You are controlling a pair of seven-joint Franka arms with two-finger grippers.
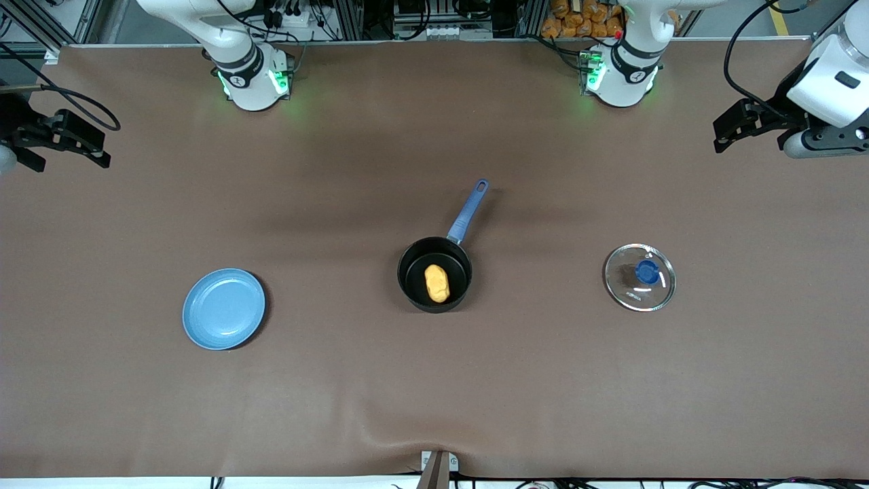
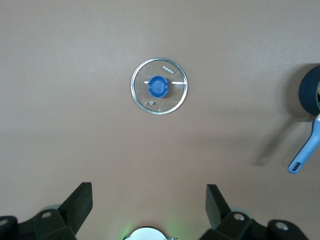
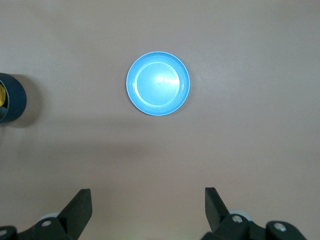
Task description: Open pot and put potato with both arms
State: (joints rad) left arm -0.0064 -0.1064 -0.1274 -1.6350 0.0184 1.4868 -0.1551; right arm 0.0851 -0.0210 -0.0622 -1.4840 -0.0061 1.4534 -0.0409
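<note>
Yellow-orange, the potato (image 1: 436,283) lies inside the uncovered pot (image 1: 434,274) mid-table, well apart from both sets of jaws. Its glass lid (image 1: 639,277) rests flat below the left gripper (image 2: 149,207), jaws spread and empty. The right gripper (image 3: 148,208), likewise spread, hangs over the plate (image 3: 158,83), apparently bare.

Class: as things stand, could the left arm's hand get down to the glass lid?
Probably yes. The left hand hangs open above the table with the lid lying flat, apart from the pot, and nothing standing between them.
</note>
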